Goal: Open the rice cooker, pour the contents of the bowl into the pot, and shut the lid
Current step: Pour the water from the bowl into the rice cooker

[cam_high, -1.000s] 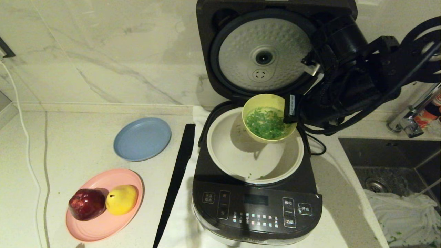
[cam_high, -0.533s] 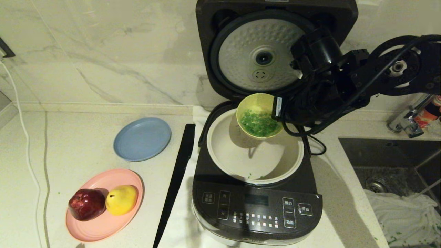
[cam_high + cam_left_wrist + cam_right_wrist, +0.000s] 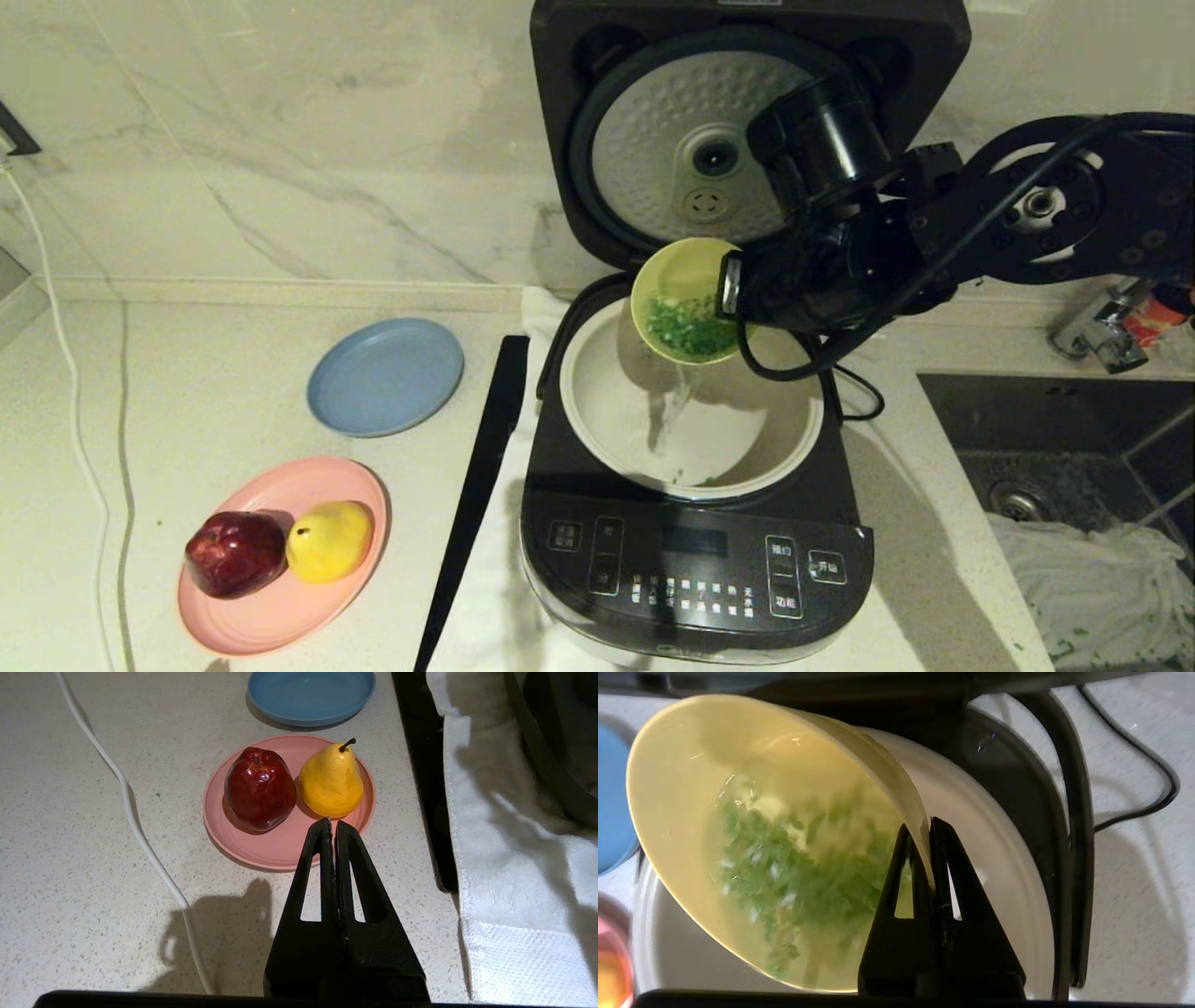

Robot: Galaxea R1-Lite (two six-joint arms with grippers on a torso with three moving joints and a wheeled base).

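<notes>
While the cooker's panel labels (image 3: 695, 590) are too small to read, right gripper (image 3: 927, 830) pinches the tilted bowl (image 3: 681, 297) rim over the pot (image 3: 597, 411), greens (image 3: 689, 329) spilling. Lid (image 3: 691, 140) upright behind. Left gripper (image 3: 332, 826) pressed together near the pink plate (image 3: 280, 849).

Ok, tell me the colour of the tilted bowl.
Pale yellow bowl, clearest in the right wrist view.

Black cabled right arm (image 3: 934, 224), black triangular pincer (image 3: 930, 826)
</notes>
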